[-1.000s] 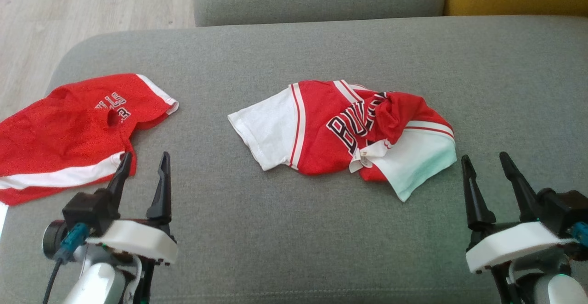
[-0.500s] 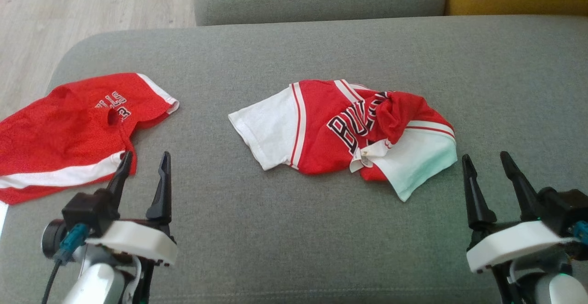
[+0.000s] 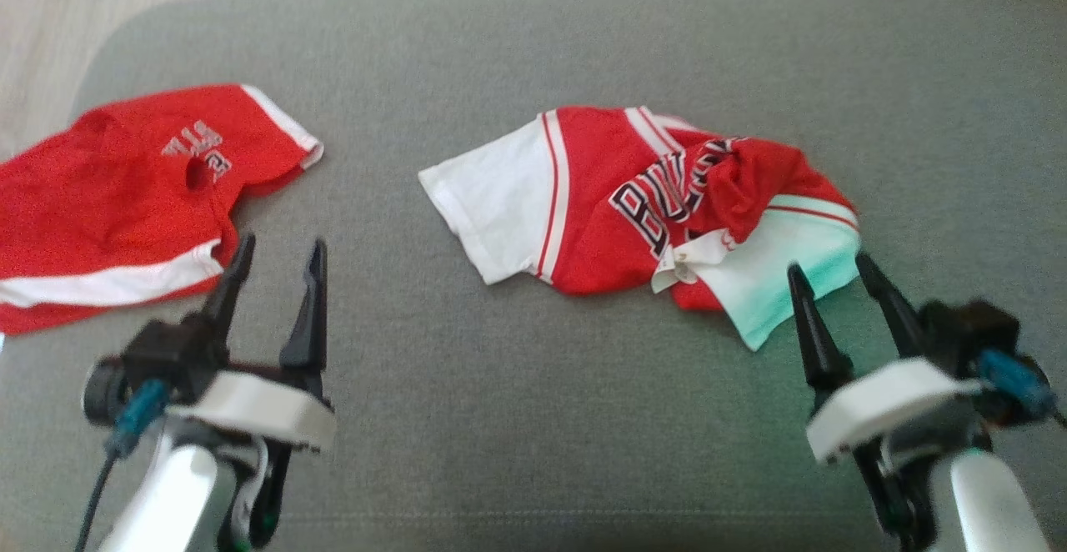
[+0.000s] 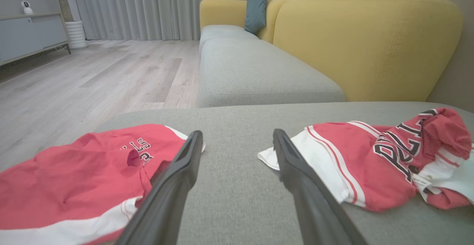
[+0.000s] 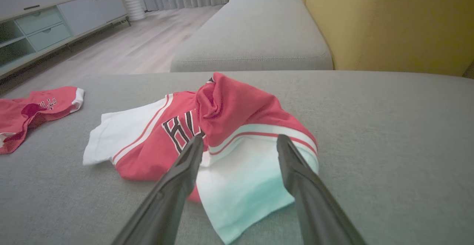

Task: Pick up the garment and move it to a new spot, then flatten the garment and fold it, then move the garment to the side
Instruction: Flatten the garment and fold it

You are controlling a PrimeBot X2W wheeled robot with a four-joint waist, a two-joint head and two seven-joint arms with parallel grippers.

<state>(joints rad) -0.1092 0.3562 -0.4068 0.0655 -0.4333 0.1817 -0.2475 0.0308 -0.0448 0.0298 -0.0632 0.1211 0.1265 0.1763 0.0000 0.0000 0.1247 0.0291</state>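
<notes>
Pickup stage, first step; nothing lifted yet. Garment (image 3: 642,218), a crumpled red-and-white shirt, lies mid-cushion (image 3: 500,419), about 2 o'clock from head-view centre. Right gripper (image 3: 827,264) is spread wide and empty, tips framing the white edge at its 12 o'clock; contact uncertain. Left gripper (image 3: 282,242) likewise spread and empty, garment well apart at its 3 o'clock, second red garment (image 3: 108,202) just beside at 10. Likely next: right fingers drop and pinch that edge.
</notes>
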